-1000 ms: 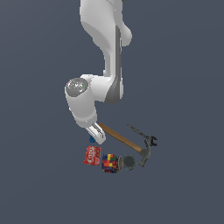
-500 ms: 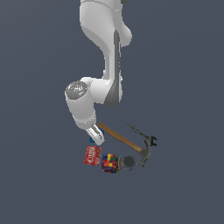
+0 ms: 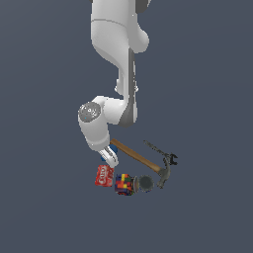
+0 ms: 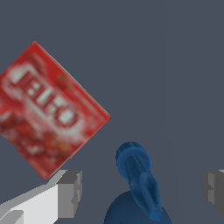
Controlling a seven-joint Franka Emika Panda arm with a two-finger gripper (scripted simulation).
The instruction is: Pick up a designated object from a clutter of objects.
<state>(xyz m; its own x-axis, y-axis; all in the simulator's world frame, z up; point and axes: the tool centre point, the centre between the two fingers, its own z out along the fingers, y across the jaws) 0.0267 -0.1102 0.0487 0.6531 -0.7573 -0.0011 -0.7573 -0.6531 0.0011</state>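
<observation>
The designated object (image 4: 136, 173), a small knobbly bright blue piece, lies between my open gripper's (image 4: 142, 189) two grey fingers (image 4: 70, 192), untouched by either. A darker blue rounded shape, probably the blue ball (image 4: 131, 213), sits right against it. In the exterior view my gripper (image 3: 109, 158) hangs low over the clutter's left end, with blue (image 3: 105, 159) showing on both sides of the fingers. The red packet (image 3: 104, 175) lies just beside it and also shows in the wrist view (image 4: 46, 109).
The wooden-handled hammer (image 3: 138, 157) runs diagonally to the exterior view's right of the gripper. The dark clamp-like tool (image 3: 162, 151) lies beyond it. The multicoloured jar (image 3: 123, 184) and the grey can (image 3: 145, 183) stand beside the packet.
The gripper has come down a little toward the blue piece and stays open. The clutter has not moved.
</observation>
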